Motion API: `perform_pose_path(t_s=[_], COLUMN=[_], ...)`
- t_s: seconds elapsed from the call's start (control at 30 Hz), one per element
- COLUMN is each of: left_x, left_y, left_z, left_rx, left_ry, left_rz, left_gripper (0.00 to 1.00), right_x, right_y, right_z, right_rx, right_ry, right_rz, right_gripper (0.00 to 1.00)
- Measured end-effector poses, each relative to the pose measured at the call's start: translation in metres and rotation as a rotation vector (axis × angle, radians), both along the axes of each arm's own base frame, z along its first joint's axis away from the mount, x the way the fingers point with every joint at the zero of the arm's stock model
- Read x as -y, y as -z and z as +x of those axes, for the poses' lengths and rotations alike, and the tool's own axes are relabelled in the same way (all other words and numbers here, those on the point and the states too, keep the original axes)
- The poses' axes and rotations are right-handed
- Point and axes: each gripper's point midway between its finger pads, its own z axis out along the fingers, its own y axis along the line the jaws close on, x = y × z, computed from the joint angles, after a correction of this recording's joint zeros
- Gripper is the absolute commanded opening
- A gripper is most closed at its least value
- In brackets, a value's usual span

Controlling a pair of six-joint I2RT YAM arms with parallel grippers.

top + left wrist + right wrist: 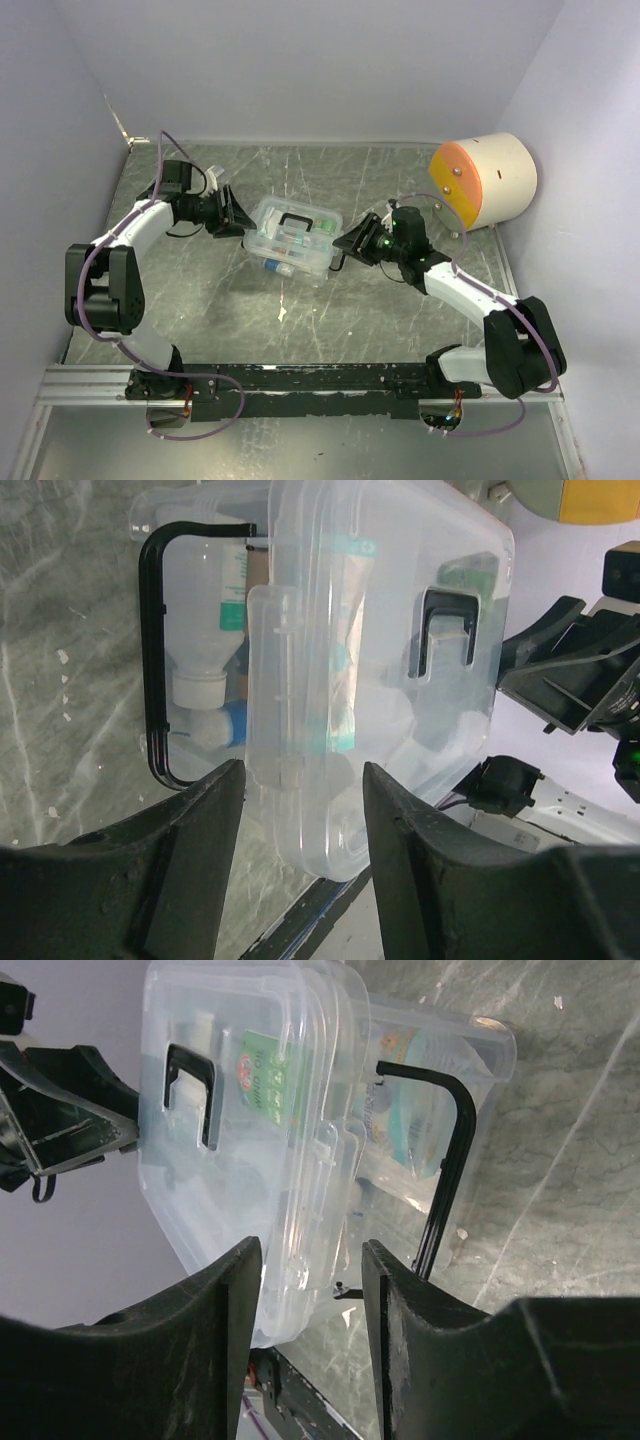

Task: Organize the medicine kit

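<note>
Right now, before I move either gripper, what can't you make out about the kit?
Contact: the left gripper and right gripper straddle the kit at its ends, but neither wrist view shows whether they press it.
Latch: one end is hidden behind the gripper in each wrist view.
Contents: blurred by the clear lid; too small in the top view.
</note>
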Motion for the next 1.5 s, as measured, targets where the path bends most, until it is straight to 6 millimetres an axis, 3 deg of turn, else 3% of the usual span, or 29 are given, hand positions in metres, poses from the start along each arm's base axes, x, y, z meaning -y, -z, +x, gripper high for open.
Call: perform_pose_path(t_s=[0.27, 0.47, 0.63, 0.77, 0.93, 1.13, 1.3, 1.5], left_x=[-0.002, -0.005, -0.008, -0.008, -0.007, -0.004, 0.004, 0.012], left_y=[0.009, 0.008, -0.017, -0.035, -0.032, 0.001, 0.013, 0.009], left_z=[-0.013, -0.013, 0.002, 0.017, 0.032, 0.038, 0.034, 0.023], left_rx=[-0.032, -0.032, 0.045, 0.109, 0.112, 0.027, -0.001, 0.026], left_ry=[0.015, -0.006, -0.039, -0.05, -0.057, -0.059, -0.069, -0.096], left_rz=[0.013, 0.034, 0.057, 0.057, 0.05, 0.061, 0.04, -0.017], left_gripper=[0.6, 0.68, 0.75, 0.77, 0.74, 0.69, 0.6, 0.47], right_x=[0.003, 0.007, 0.008, 0.007, 0.0, -0.002, -0.007, -0.005], right_y=[0.008, 0.011, -0.002, -0.011, -0.013, 0.008, 0.009, 0.011], right_z=[-0.007, -0.01, -0.003, 0.006, 0.025, 0.034, 0.037, 0.034], right_rx=[-0.026, -0.042, -0.003, 0.029, 0.039, 0.023, 0.059, 0.086], right_ry=[-0.001, 0.001, 0.016, 0.024, 0.016, 0.0, -0.046, -0.09], right_rz=[-0.014, -0.04, -0.051, -0.055, -0.068, -0.109, -0.093, -0.035], right_gripper=[0.41, 0.53, 0.65, 0.67, 0.6, 0.48, 0.38, 0.3])
